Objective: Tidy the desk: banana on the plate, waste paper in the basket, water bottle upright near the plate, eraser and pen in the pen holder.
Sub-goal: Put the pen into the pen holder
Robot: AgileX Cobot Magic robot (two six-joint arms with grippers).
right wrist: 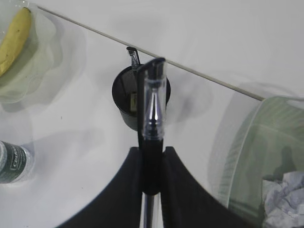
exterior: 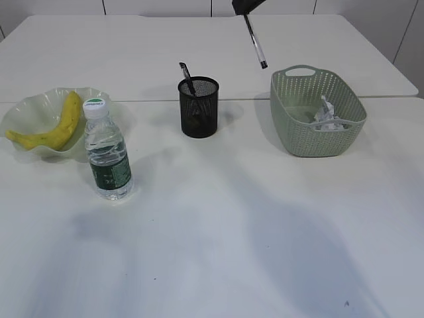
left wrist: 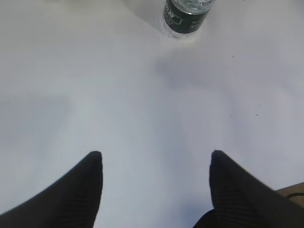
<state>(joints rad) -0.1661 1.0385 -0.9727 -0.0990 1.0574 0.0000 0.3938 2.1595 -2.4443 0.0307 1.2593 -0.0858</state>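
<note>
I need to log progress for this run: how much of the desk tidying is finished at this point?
Done: banana on the plate, water bottle upright beside it, waste paper in the basket. In hand: the right gripper has its jaws shut on a pen above the pen holder. Left: dropping it in. The eraser isn't visible.

The water bottle (exterior: 109, 152) label's print is too small to read.
</note>
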